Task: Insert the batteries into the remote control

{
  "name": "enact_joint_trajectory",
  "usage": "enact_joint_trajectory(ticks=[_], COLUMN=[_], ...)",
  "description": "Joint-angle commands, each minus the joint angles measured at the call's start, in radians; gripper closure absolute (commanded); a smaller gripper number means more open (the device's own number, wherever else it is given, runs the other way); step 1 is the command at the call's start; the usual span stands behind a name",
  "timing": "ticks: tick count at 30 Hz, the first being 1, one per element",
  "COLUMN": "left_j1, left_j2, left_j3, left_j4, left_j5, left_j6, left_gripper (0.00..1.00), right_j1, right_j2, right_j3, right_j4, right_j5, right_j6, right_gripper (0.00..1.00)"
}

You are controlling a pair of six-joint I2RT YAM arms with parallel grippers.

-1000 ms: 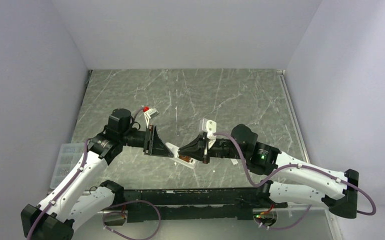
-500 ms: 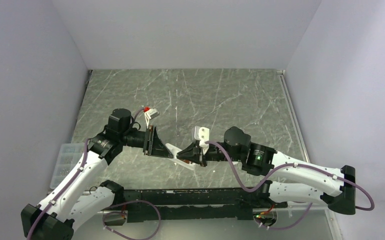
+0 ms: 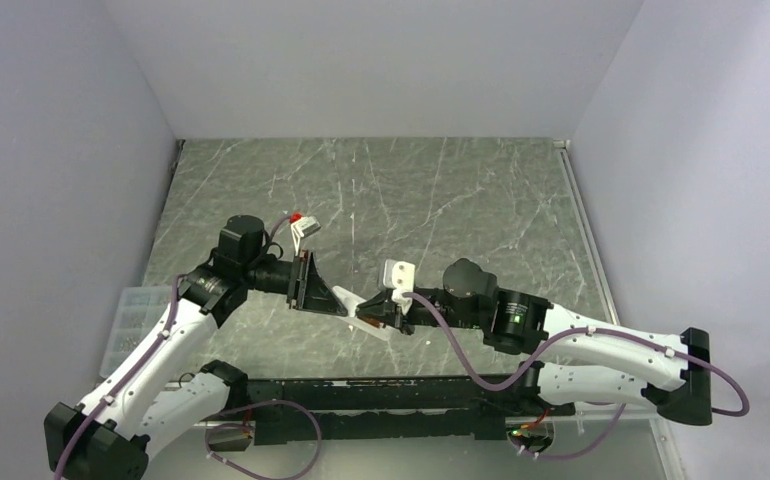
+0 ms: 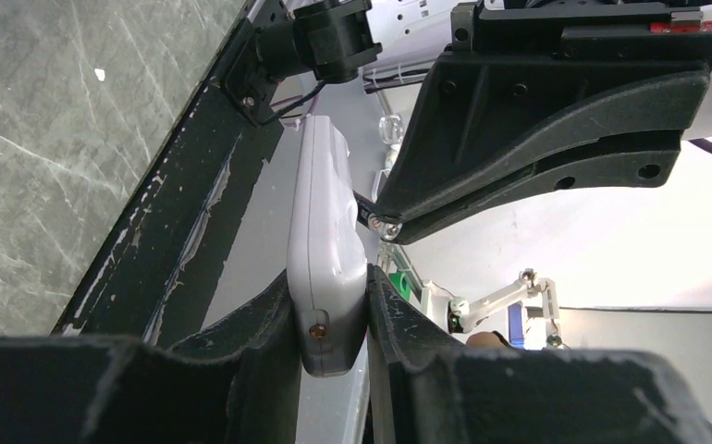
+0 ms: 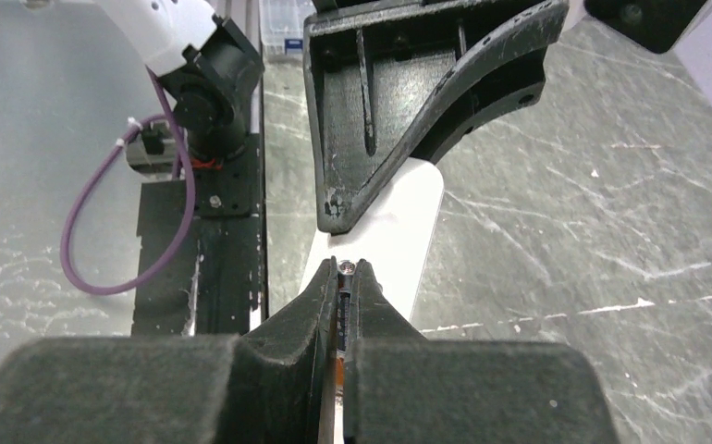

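- remote control [image 4: 325, 213]: white, slim, tilted over the marbled table [image 3: 411, 190]; one end clamped tight between the jaws of the left gripper [image 4: 327, 310].
- battery [image 5: 344, 269]: one small cell, pinched in the closed jaws of the right gripper [image 5: 345, 277], its tip at the remote control's pale face.

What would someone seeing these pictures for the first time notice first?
The two arms meet tip to tip well above the table, near its front edge. The left hand clamps the slim white remote control by one end, and the right hand pinches what looks like a small battery over it.
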Motion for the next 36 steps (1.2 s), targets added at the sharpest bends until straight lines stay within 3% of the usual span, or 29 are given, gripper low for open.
enact_joint_trajectory(ticks=[1,36], left_j1=[-0.002,-0.002], left_j2=[-0.002,-0.043], left_j3=[0.03,0.04], left_j4=[0.033,-0.02], left_j5=[0.048,0.088], left_j6=[0.014,0.055], left_gripper=[1.0,1.0], right_j1=[0.015,0.084], right_j2=[-0.003,-0.016], right_j3=[0.028,0.008], right_j4=[-0.019,-0.147], right_j5=[0.054,0.257], right_j6=[-0.039,-0.076], right_gripper=[1.0,1.0])
